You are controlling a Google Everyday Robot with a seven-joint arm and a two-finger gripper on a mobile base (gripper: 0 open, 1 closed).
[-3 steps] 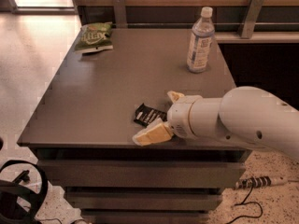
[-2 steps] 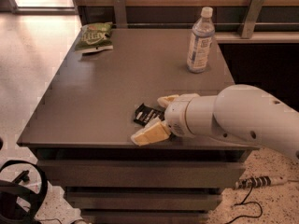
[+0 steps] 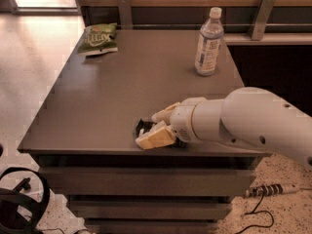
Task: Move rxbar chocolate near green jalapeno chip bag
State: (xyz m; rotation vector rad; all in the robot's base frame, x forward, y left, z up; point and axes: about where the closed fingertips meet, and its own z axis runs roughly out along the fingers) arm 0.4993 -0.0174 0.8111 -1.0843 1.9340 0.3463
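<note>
Camera view: tool (image 3: 155, 127) at one rxbar chocolate (image 3: 142, 126); one chip bag (image 3: 99, 37)

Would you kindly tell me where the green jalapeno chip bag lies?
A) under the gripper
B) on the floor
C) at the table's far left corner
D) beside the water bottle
C: the green jalapeno chip bag lies at the table's far left corner, far from the gripper at the near edge by the rxbar chocolate.

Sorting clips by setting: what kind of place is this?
Probably an office break area: dark counter with drawers, speckled floor, water bottle and green jalapeno chip bag. The gripper is at the counter's front edge, at the rxbar chocolate.
</note>
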